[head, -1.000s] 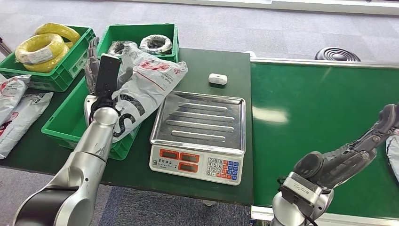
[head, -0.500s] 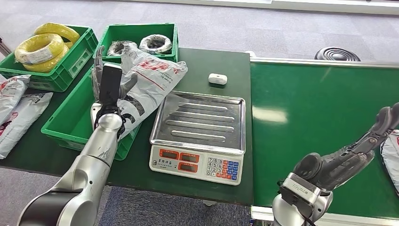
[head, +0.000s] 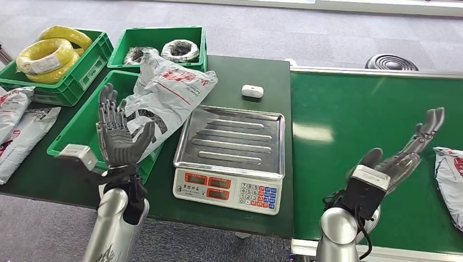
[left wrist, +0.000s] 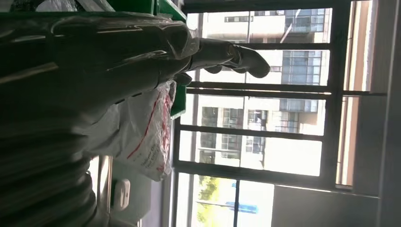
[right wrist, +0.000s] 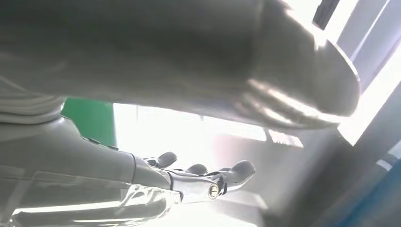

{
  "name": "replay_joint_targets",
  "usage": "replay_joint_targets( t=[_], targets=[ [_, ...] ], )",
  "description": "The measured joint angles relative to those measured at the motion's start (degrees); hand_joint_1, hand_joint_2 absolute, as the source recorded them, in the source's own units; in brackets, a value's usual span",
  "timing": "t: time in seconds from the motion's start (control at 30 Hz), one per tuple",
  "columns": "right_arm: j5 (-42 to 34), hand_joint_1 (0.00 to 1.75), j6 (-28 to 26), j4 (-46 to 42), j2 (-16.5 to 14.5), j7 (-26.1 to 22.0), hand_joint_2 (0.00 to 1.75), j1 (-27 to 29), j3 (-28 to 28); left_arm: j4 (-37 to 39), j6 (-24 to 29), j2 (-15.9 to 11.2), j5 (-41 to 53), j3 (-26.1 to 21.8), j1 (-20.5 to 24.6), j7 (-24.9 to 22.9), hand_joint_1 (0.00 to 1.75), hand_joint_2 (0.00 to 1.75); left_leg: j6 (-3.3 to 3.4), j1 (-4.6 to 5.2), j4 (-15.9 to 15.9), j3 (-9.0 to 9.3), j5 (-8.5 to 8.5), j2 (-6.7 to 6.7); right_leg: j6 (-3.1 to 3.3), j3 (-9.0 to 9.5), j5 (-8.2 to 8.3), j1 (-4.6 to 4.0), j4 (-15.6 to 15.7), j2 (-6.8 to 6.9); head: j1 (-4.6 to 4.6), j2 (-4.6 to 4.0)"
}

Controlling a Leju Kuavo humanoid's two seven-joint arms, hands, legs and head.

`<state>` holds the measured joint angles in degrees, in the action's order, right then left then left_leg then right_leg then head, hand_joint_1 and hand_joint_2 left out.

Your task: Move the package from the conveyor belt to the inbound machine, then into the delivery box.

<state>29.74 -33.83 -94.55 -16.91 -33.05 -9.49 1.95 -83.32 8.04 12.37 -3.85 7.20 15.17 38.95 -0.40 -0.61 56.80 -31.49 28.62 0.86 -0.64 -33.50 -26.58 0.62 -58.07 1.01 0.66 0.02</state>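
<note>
A white and grey package with red print [head: 164, 98] lies half in the near green crate [head: 76, 131], its end draped over the crate's rim toward the scale; it also appears in the left wrist view [left wrist: 146, 137]. My left hand [head: 117, 134] stands upright in front of that crate, fingers [left wrist: 227, 52] spread, holding nothing. A second package [head: 450, 183] lies on the green conveyor belt [head: 355, 120] at the right edge. My right hand [head: 404, 155] hovers open over the belt, left of that package, fingers [right wrist: 208, 182] extended.
An electronic scale with a steel tray [head: 232, 142] sits mid-table. A small white device [head: 252, 91] lies behind it. Two far crates hold yellow cable coils [head: 46, 54] and dark coils [head: 180, 50]. More white packages [head: 16, 125] lie at the far left.
My left hand has drawn back from the package in the crate toward my body and now stands open. My right hand has shifted left, away from the belt package. The belt package has come further into view.
</note>
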Motion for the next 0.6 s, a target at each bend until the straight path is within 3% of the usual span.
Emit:
replay_joint_targets(
  t=[0.17,0.3,0.5,0.6],
  targets=[
    [-6.0,0.00,3.3,-0.4,2.0,-0.1,0.00,0.2,3.8,-9.7,-3.6,-0.5,-4.2,1.1,-6.8,1.1,0.00,1.75,0.00,-0.01,0.0,-0.02,0.00,0.02,0.01,-0.04,-0.01,-0.01,0.0,0.00,0.01,0.00],
    [-6.2,0.00,3.4,-0.6,2.1,-0.2,0.00,0.4,4.1,-10.7,-3.9,-0.5,-4.6,1.1,-7.7,1.1,0.00,1.75,0.00,-0.01,0.0,-0.02,0.00,0.03,0.01,-0.04,-0.01,-0.01,0.0,-0.01,0.02,0.00],
    [-4.4,0.00,2.4,-7.1,3.7,0.3,0.00,3.1,5.1,-18.2,-6.5,-0.8,-4.9,1.2,-15.2,1.2,0.00,1.75,0.00,0.00,0.0,-0.03,0.01,0.03,0.00,-0.04,-0.01,-0.01,0.0,-0.01,0.00,0.00],
    [-6.5,0.00,2.9,-8.3,3.9,-0.6,0.00,3.9,5.2,-18.7,-7.5,-0.8,-4.1,1.2,-16.2,1.2,0.00,1.75,0.00,0.00,0.0,-0.02,0.01,0.02,0.00,-0.03,-0.01,-0.01,0.0,-0.01,-0.01,0.00]
  ],
)
